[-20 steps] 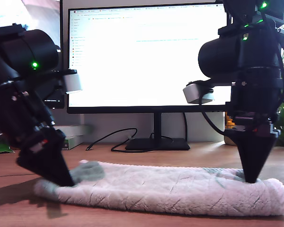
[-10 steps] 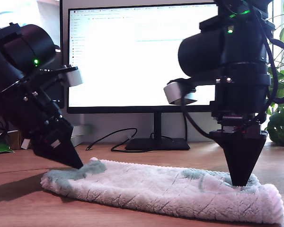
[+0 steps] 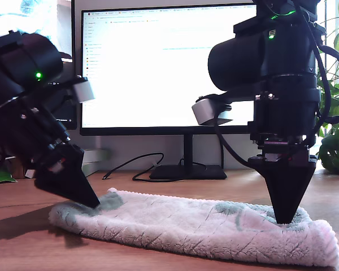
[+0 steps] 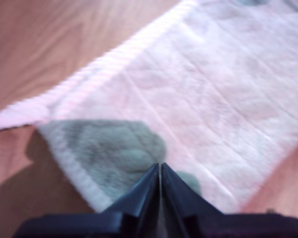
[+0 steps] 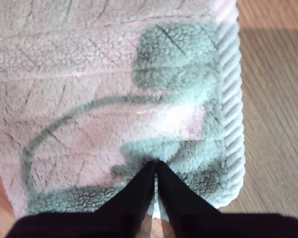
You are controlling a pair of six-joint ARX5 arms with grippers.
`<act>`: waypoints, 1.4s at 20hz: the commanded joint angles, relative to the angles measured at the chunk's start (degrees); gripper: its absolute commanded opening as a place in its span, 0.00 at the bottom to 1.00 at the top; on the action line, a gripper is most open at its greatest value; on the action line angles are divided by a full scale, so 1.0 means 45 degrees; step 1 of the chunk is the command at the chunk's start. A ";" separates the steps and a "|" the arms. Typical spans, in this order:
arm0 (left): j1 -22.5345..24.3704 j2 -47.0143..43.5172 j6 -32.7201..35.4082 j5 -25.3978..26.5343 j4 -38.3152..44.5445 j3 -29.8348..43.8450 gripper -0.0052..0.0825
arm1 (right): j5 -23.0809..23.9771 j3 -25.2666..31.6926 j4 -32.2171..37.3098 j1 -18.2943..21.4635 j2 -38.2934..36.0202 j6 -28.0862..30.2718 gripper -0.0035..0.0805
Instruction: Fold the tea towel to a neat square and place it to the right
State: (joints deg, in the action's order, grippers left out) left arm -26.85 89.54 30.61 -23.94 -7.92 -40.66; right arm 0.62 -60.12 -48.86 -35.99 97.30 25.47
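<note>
The tea towel (image 3: pixel 181 226) lies as a long, low folded strip across the wooden table, off-white and fluffy with grey-green patches. My first gripper (image 3: pixel 93 202) is at the strip's end on the exterior view's left. Its jaws are shut on a grey-green turned-up corner (image 4: pixel 104 148) of the towel (image 4: pixel 213 74), gripper tip (image 4: pixel 160 166). My second gripper (image 3: pixel 283 220) points straight down at the end on the exterior view's right. It is shut on the green-patterned cloth (image 5: pixel 89 74) near the ribbed hem (image 5: pixel 231 99), gripper tip (image 5: pixel 155 163).
A bright monitor (image 3: pixel 169 62) stands behind the towel, with its base (image 3: pixel 186 172) and a black cable (image 3: pixel 130 165) on the table (image 3: pixel 17 237). A plant (image 3: pixel 334 144) is at the exterior view's right edge. Boxes (image 3: pixel 93 161) sit behind the first arm.
Both grippers have moved inward with the towel's ends, so the strip is shorter. The second arm has shifted toward the exterior view's left. In the last half second the first gripper dipped a little.
</note>
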 commanded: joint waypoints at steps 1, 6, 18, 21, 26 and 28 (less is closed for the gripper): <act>-0.0010 0.0665 0.0107 0.0170 -0.0121 0.0073 0.03 | 0.0000 0.0053 0.0083 0.0034 0.0180 -0.0049 0.03; -0.0010 0.1438 0.0199 0.1336 -0.0243 -0.0359 0.03 | -0.0015 0.0053 0.0053 0.0024 0.0180 -0.0039 0.03; -0.0243 0.2871 0.0301 0.1025 0.0058 -0.1802 0.03 | -0.0670 0.0053 -0.0253 -0.1336 0.0180 -0.0704 0.03; -0.0316 0.2871 0.0316 0.0933 0.0083 -0.2035 0.03 | -0.0733 0.0053 -0.0092 -0.1394 0.0452 -0.0704 0.03; -0.0321 0.2871 0.0636 0.0826 0.0257 -0.2093 0.03 | -0.0835 0.0053 -0.0131 -0.2025 0.1331 -0.0661 0.03; -0.0321 0.2871 0.0636 0.0699 0.0452 -0.2093 0.03 | -0.1083 0.0053 -0.0102 -0.2327 0.1394 -0.0661 0.03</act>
State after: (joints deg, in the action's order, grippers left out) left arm -28.08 100.22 33.21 -20.67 -6.42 -50.48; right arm -2.28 -61.54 -50.15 -44.51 100.09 22.50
